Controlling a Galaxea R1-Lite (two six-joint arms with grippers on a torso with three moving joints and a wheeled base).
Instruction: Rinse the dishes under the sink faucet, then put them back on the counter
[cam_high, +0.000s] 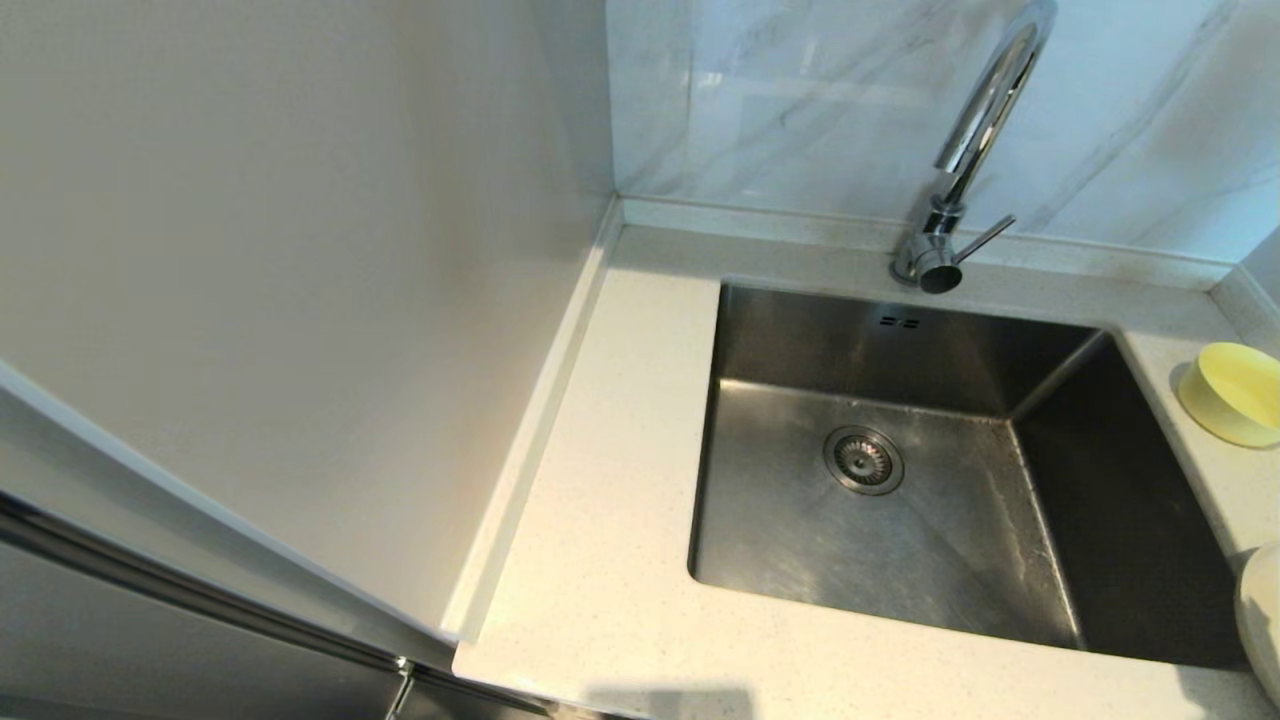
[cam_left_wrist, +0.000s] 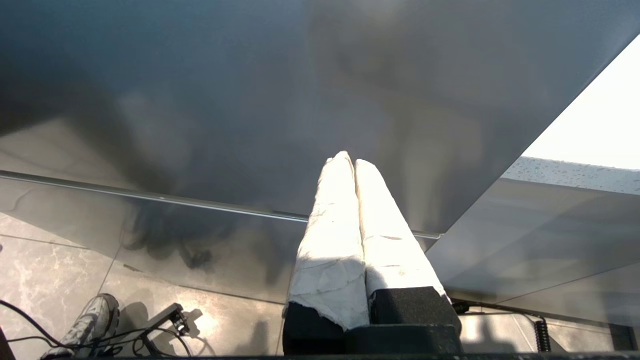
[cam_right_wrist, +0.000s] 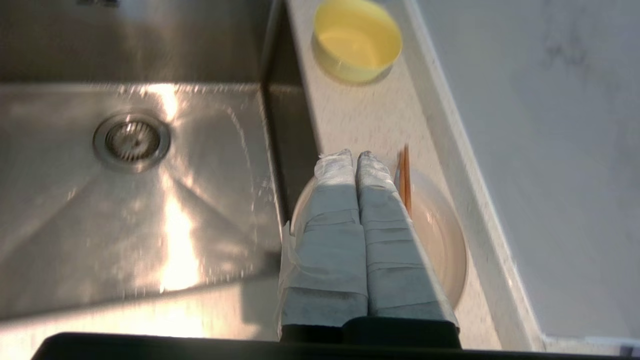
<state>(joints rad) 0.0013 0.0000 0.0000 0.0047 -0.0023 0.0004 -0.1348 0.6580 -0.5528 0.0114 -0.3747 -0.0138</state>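
While neither arm shows in the head view, the right gripper (cam_right_wrist: 356, 156) hangs above the plate (cam_right_wrist: 440, 235), fingers pressed together with no gap, holding nothing; plate sits directly under the fingers on the counter (cam_right_wrist: 370, 120), just beside the sink (cam_right_wrist: 150, 200) rim; chopsticks (cam_right_wrist: 404, 175) lie across the plate just beside the fingertips, apart from them; bowl (cam_right_wrist: 357, 40) stands ahead of the fingertips on the same counter strip, well apart from the plate; drain (cam_right_wrist: 131, 141) sits in the sink floor, off to the side of the gripper; faucet (cam_high: 975, 150) rises behind the sink's back edge, its spout cut off at the head view's top edge, lever (cam_high: 985, 240) sticking out sideways at the base; left gripper (cam_left_wrist: 350, 162) is parked away from the sink, fingers closed tip to tip, holding nothing, pointing at a dark glossy panel (cam_left_wrist: 250, 100) above a tiled floor (cam_left_wrist: 45, 270).
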